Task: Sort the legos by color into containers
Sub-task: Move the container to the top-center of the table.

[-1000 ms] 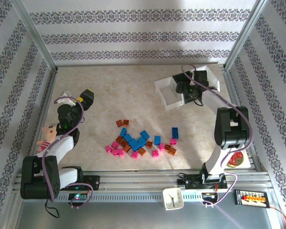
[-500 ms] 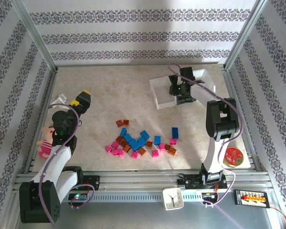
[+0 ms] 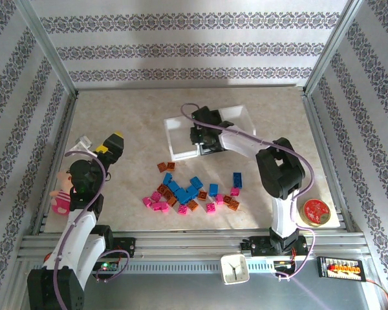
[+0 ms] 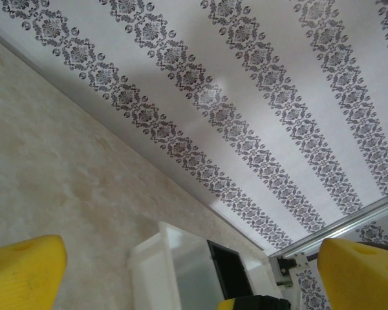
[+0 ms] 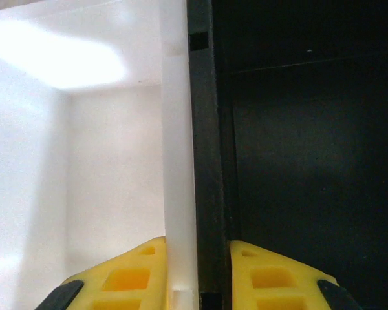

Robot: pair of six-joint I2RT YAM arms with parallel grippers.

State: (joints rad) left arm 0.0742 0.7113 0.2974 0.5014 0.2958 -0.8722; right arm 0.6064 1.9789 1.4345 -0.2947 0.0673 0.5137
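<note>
Left fingers point(image 4: 22, 265) wide apart, right fingers point(image 5: 123, 278) clamped.

Right gripper point(image 3: 200, 137) clamped onto containers point(image 3: 181, 155), dragged them leftward.

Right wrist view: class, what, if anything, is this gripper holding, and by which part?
The right gripper holds the containers, pinching the paired walls where a white bin meets the black bin.

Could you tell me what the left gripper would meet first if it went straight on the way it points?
Depth is unclear, so what the left gripper would meet first can't be told.
</note>
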